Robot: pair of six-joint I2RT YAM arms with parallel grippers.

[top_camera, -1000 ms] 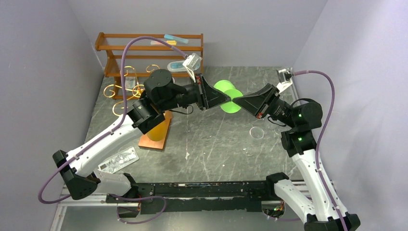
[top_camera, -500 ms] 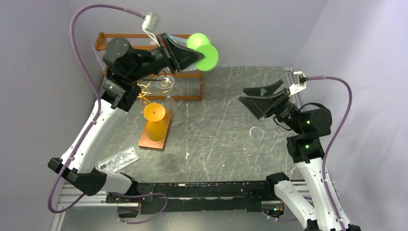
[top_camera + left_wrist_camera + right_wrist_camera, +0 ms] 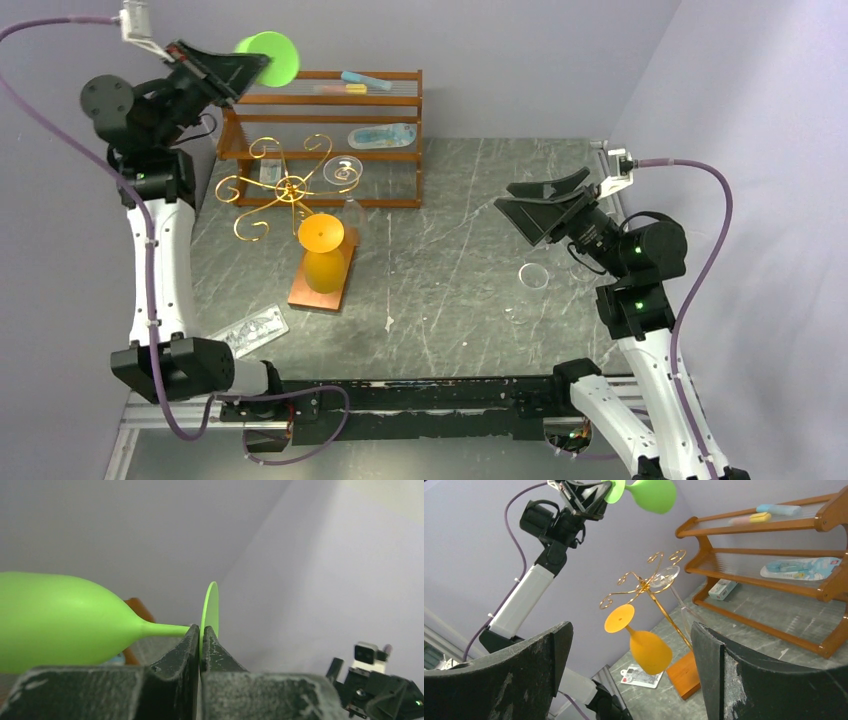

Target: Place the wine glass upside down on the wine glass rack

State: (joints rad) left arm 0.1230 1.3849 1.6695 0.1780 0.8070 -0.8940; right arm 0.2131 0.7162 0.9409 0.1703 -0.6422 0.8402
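Wine glass [image 3: 268,58]: green, opaque. It was carried high in the air at the far-left corner, above and left of the wooden shelf's top rail and well apart from the rack. In the left wrist view it lay roughly on its side, with the bowl to the left, the stem level and the foot disc edge-on.
Left gripper [image 3: 200,634]: clamped on the thin foot disc of the wine glass, jaws almost meeting with the disc's rim between them. The arm stood steeply raised.
Right gripper [image 3: 522,202]: spread wide with nothing between the fingers. It hovered over the right part of the table, facing the rack.
Wine glass rack [image 3: 285,188]: gold wire scrolls radiating from a central post, on a flat copper-brown base. It stood on the left half of the table, just in front of the wooden shelf.
Orange glass [image 3: 322,250]: hung upside down from a near scroll arm, foot uppermost, bowl above the base.
Clear glass [image 3: 670,574]: appeared to hang inverted from a right-hand scroll. The outline was faint, so this reading is uncertain.
Wooden shelf [image 3: 320,110]: brown, tiered, against the back wall. Small blue and yellow items lay on the top tier and a packet on the middle tier.
Table [image 3: 450,300]: dark grey, marbled surface.
Clear ring [image 3: 534,275]: lay flat on the table near the right arm.
Flat packet [image 3: 247,330]: lay on the table at the near-left edge.
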